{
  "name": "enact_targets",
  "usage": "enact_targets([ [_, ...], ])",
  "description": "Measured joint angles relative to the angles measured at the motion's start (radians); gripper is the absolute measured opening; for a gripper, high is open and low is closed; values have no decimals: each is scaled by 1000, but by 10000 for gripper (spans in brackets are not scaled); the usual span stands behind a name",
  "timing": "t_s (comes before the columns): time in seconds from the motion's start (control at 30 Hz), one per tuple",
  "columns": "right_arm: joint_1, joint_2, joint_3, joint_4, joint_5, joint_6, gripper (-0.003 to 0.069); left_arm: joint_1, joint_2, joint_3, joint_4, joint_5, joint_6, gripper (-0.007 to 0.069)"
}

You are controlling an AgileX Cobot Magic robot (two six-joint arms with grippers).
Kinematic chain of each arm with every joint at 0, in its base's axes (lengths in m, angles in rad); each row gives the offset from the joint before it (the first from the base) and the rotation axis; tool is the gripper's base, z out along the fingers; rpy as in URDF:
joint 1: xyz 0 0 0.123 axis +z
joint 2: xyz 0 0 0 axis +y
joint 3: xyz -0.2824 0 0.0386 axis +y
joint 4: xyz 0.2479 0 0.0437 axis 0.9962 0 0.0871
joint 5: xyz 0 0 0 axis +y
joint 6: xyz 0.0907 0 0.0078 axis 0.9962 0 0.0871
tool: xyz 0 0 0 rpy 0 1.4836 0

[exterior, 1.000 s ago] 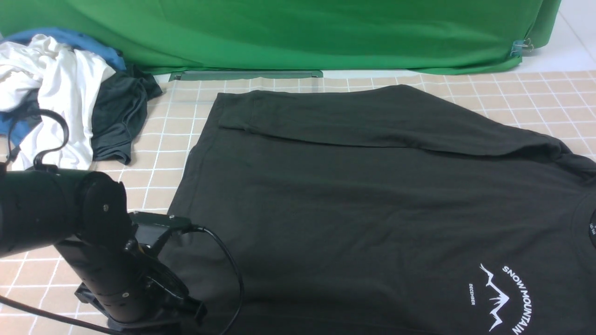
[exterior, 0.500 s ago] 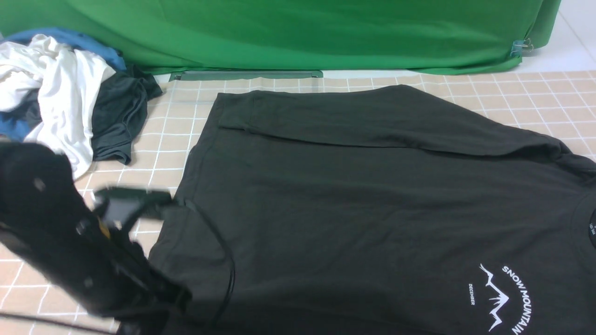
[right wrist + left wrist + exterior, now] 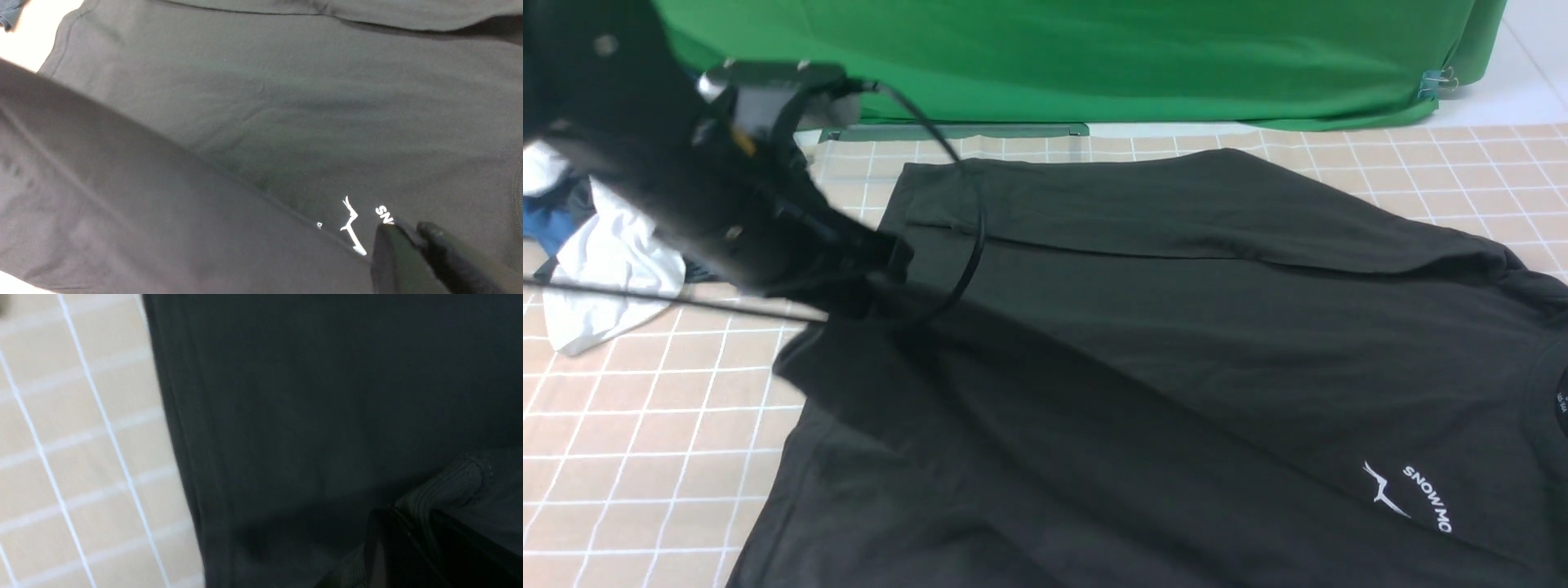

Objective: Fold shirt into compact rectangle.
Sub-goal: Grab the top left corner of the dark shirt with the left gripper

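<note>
The black shirt point(image 3: 1176, 327) lies spread on the tiled table, neck to the right. Its white print point(image 3: 1413, 494) is half covered by a raised sleeve that runs diagonally across the body. My left gripper point(image 3: 882, 273) hangs above the shirt's far left part. In the left wrist view this gripper point(image 3: 412, 510) is shut on the ribbed cuff point(image 3: 449, 486). My right gripper point(image 3: 406, 228) does not show in the front view. In its wrist view it sits by the print point(image 3: 351, 224), its fingers close together with nothing held between them, above the shirt point(image 3: 286, 102).
A pile of white, blue and dark clothes point(image 3: 605, 245) lies at the far left, partly behind my left arm. A green backdrop point(image 3: 1094, 57) closes off the far edge. Bare tiled surface point(image 3: 645, 425) shows at the near left. The left arm's cable point(image 3: 970, 237) loops over the shirt.
My left arm has risen from the near left edge and swung back and up, drawing the sleeve with it. The sleeve now covers part of the print.
</note>
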State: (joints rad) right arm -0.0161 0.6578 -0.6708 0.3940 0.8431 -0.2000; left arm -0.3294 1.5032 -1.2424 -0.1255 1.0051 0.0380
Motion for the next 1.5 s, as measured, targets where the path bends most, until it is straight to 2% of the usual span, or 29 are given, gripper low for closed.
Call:
enact_targets([
  [0.27, 0, 0, 0, 0, 0, 0, 112, 0, 153, -50, 126, -85, -49, 35],
  [0.6, 0, 0, 0, 0, 0, 0, 123, 0, 242, -50, 164, -159, -56, 50],
  [0.73, 0, 0, 0, 0, 0, 0, 123, 0, 255, -51, 206, -159, -63, 148],
  [0.83, 0, 0, 0, 0, 0, 0, 123, 0, 253, -56, 214, -132, -64, 253],
  [0.97, 0, 0, 0, 0, 0, -1, 127, 0, 239, -53, 195, 23, -66, 293],
  [1.1, 0, 0, 0, 0, 0, -4, 132, 0, 162, 54, 151, 106, -72, 259],
  [1.2, 0, 0, 0, 0, -1, -5, 138, 0, 75, 205, 126, 114, -102, 198],
  [1.33, 0, 0, 0, 0, -2, -7, 143, 0, -35, 396, 135, 65, -173, 165],
  [1.4, 0, 0, 0, 0, -4, -7, 144, 0, -80, 474, 145, 21, -189, 173],
  [1.5, 0, 0, 0, 0, -12, -9, 144, 0, -117, 550, 150, -53, -200, 246],
])
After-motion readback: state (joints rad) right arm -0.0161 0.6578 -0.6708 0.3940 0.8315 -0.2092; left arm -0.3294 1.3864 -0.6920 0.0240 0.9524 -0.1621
